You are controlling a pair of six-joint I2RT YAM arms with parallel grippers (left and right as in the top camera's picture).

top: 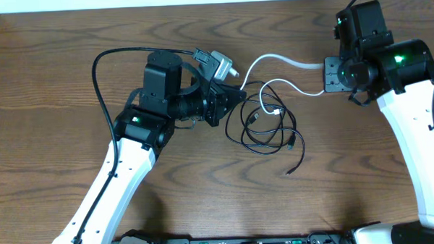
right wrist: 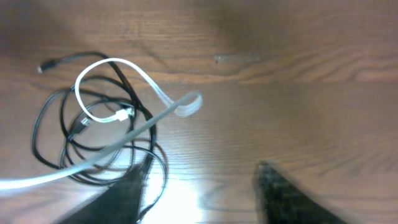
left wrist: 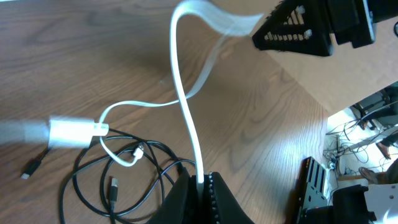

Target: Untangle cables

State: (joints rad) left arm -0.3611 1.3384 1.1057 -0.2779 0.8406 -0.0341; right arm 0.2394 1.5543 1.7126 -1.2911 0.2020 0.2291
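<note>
The white cable (top: 280, 59) arcs from my left gripper (top: 234, 96) toward my right gripper (top: 332, 74). In the left wrist view my left gripper (left wrist: 200, 186) is shut on the white cable (left wrist: 183, 106), which rises from between the jaws. The black cable (top: 302, 151) lies coiled on the table just right of my left gripper, with a loop of white cord through it. Its plug (left wrist: 114, 188) lies beside the jaws. My right gripper (right wrist: 199, 199) is open and blurred. The white cable (right wrist: 143, 78) and black coil (right wrist: 62, 60) lie to its left.
The wooden table (top: 71, 76) carries everything. A thick black arm cable (top: 98, 68) loops behind the left arm. A grey camera block (top: 215, 63) sits on the left wrist. The table's far edge and floor clutter (left wrist: 367, 124) show in the left wrist view.
</note>
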